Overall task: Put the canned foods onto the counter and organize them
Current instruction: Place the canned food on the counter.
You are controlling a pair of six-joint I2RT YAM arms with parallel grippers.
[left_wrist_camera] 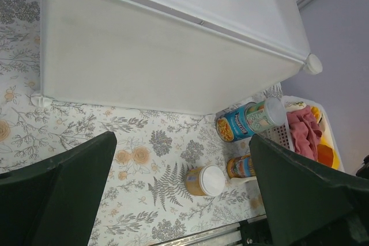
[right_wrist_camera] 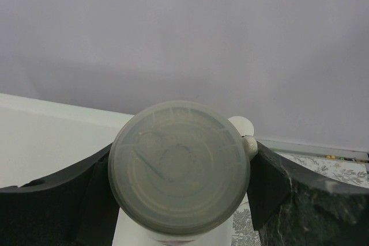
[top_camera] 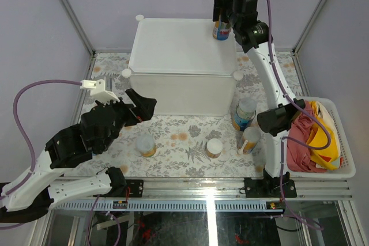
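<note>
Bearings were read from the overhead view, with the arm bases at 6 o'clock.

Nearest, at 8 o'clock, the left gripper [top_camera: 138, 108] hovered high over the table [top_camera: 179, 136], jaws spread wide and holding nothing. It pointed toward the floor-level stock, which I judged to be readiness for a pick.

Four cans stood on the table in front of the counter [top_camera: 181, 56] and were not yet placed:
- a short orange can [top_camera: 146, 146] at 7 o'clock;
- a second short can [top_camera: 214, 148] at 6 o'clock;
- a tall can [top_camera: 249, 139] at 5 o'clock;
- a blue-labelled can [top_camera: 245, 113] just behind the tall can, close to the counter's front right corner.

The basket [top_camera: 323, 142] of cloth sat at 4 o'clock, apart from the work.

Farthest, at 1 o'clock, the right gripper [top_camera: 222, 12] reached over the counter's far right corner. Its jaws were part-closed and pressed against both sides of the held can [right_wrist_camera: 179, 168], which was upright with its pale lid facing the wrist camera. Whether the base was resting on the counter top could not be told. The corner position appeared chosen to leave the rest of the top free for rows.
</note>
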